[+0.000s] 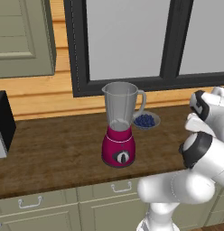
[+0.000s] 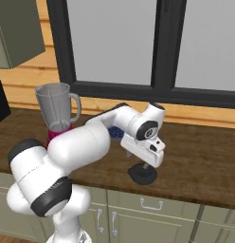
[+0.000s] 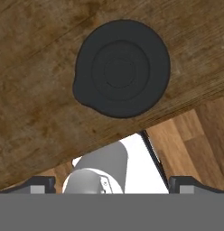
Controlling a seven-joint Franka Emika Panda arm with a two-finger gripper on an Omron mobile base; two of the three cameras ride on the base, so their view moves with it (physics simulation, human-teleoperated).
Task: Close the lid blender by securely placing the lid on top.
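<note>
Hand view: pincer (image 3: 112, 182) spread wide, holding nothing, hovering above lid (image 3: 121, 68) on counter (image 3: 37, 108).

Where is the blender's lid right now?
The lid lies flat on the wooden counter near its front edge, directly under the open gripper, well to the right of the blender.

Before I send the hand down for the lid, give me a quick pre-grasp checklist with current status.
1. Hand open: ok, fingers spread wide.
2. Hand above the lid: ok, the lid sits ahead of the fingertips in the hand view.
3. Lid lying flat on the counter, free of clutter: ok.
4. Lid not yet gripped: ok, nothing held.
5. Blender upright, jar mouth open: ok.
6. Finger alignment across the lid's rim: cannot tell.
</note>
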